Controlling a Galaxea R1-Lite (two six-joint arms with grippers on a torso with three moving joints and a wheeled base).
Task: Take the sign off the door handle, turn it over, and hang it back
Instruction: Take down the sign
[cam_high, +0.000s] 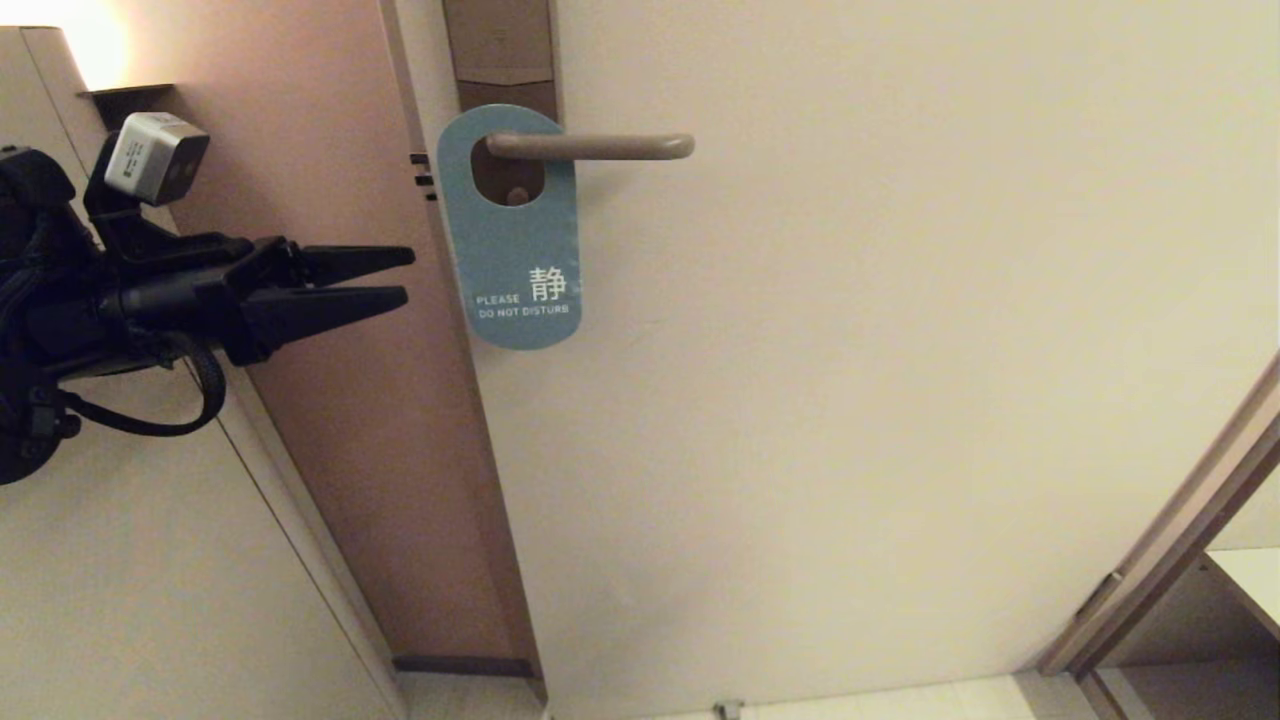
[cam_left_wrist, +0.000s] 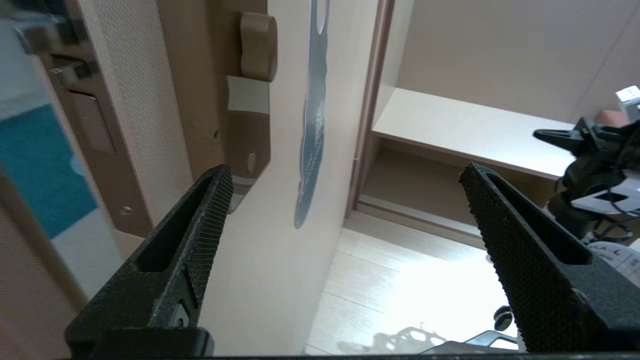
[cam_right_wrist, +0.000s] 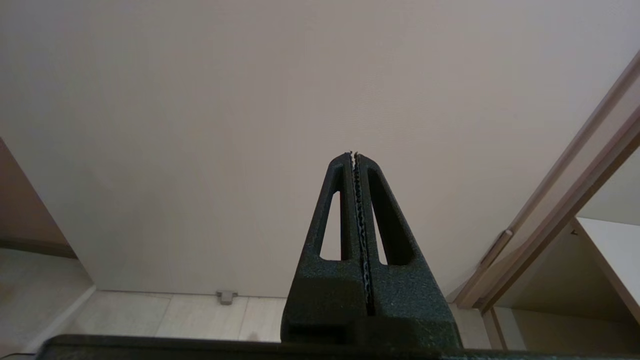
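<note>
Hanging on one door handle (cam_high: 590, 147): one sign (cam_high: 512, 240).

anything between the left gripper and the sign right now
Nothing blocks the way. In the head view only the door's edge lies between the open left gripper and the sign.

A pale door (cam_high: 850, 400) fills most of the view. To its left stands a pinkish-brown wall panel (cam_high: 330, 420). A small door stop (cam_high: 728, 709) sits on the light floor (cam_high: 900, 700) at the door's foot. A white shelf (cam_high: 1250, 580) lies right of the door.
</note>
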